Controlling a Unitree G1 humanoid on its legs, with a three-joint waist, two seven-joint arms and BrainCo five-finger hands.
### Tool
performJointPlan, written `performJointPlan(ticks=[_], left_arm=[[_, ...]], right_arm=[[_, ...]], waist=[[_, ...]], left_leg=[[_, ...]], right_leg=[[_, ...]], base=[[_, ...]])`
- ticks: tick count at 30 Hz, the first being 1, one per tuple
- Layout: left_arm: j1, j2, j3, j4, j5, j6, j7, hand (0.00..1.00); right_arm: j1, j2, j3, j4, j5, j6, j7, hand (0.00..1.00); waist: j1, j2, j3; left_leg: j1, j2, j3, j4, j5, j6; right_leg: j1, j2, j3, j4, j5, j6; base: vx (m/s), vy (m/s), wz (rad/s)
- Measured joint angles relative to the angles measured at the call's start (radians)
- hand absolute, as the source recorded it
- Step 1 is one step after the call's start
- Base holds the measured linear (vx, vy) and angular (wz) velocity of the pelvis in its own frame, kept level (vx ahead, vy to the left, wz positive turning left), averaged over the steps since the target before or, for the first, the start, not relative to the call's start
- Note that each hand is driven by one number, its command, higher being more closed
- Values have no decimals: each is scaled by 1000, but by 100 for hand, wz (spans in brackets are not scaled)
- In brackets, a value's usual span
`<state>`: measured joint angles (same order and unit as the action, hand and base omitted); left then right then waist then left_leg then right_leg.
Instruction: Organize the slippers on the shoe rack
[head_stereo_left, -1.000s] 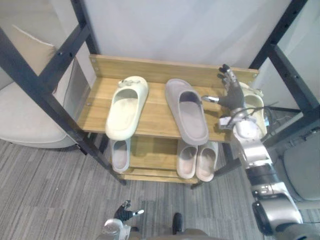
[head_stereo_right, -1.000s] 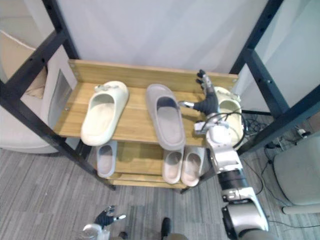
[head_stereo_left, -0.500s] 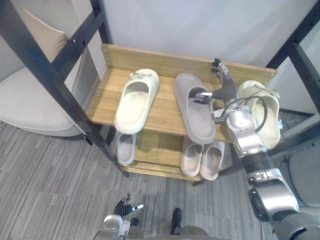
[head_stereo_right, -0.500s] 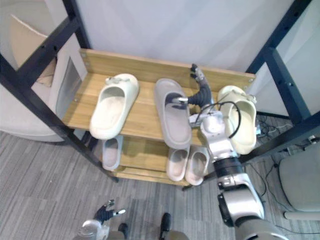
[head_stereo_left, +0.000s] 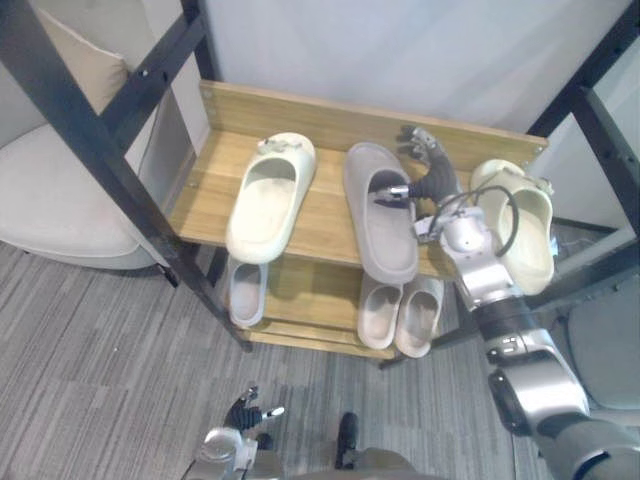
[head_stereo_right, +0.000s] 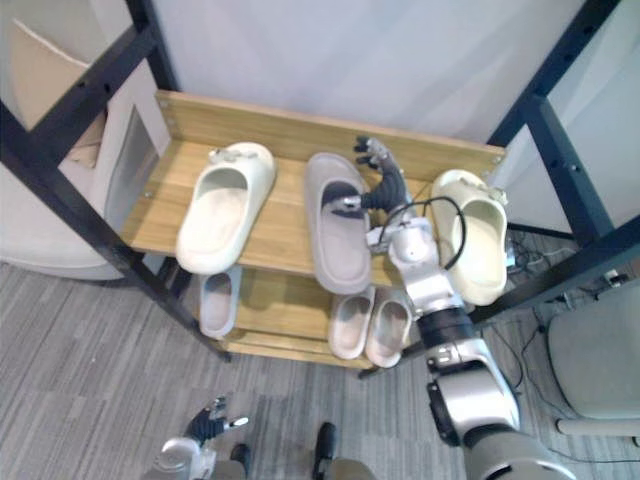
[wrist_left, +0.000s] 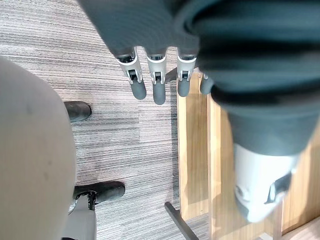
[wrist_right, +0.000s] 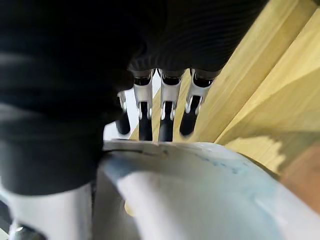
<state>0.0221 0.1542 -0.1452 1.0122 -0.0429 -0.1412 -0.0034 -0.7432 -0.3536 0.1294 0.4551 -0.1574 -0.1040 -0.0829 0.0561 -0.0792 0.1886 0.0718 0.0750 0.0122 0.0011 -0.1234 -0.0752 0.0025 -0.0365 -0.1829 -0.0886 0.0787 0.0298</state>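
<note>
Shoe rack (head_stereo_left: 205, 190): wooden.
Right hand (head_stereo_left: 432, 180): we have the thumb inside the grey slipper (head_stereo_left: 390, 245).
Next: we likely grip it.

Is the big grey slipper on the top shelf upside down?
No, right side up: the grey slipper lies flat on the wooden top shelf with its strap arching upward.
</note>
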Motion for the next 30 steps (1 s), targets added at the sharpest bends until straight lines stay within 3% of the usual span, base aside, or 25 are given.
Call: performJointPlan(ticks=[11,23,30], left_arm=[[-3,2,0,0,0,0,0,0],[-5,3,1,0,2,1,0,0],[-1,2,1,7,7,1,0,0]], right_arm=[[4,-2,-10,-28,4,-8,-7,100],[247,0,-51,-306,51,-18,-9,100],[382,3,-52,-527,101,-61,5,100]], waist=[[0,-4,2],[-8,-12,-1],[-22,-8,-8]], left_leg=[[2,2,-4,-1,2,-2],[28,2,3,1,2,-1],[36,2,11,3,1,-1]], right_leg=[[3,2,-3,0,0,0],[23,0,4,0,0,0],[32,0,19,0,0,0]], base=[[-4,-1,1],[-11,4,-2],[-36,7,-4]])
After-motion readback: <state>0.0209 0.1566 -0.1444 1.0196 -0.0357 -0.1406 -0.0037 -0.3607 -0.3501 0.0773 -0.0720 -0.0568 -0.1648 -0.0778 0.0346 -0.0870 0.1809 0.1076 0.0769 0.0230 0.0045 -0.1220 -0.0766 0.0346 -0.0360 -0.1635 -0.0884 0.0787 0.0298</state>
